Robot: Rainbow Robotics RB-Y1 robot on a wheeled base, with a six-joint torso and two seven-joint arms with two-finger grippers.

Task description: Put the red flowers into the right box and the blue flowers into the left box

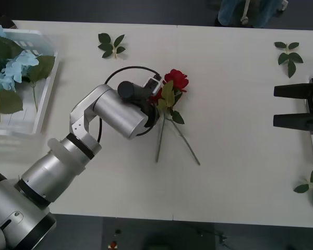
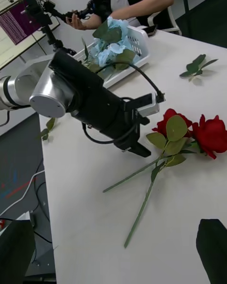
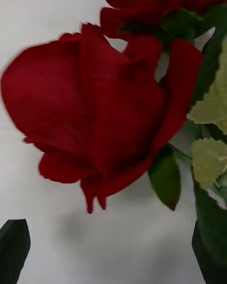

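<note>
Two roses at my left gripper

Two roses (image 1: 173,83) lie crossed mid-table (image 1: 224,104). My left gripper (image 3: 111,248) hovers close at one bloom, fingers apart, holding nothing. Blue flowers (image 1: 13,67) fill the basket (image 1: 46,99). My right gripper (image 1: 291,105) waits open, well apart.
</note>
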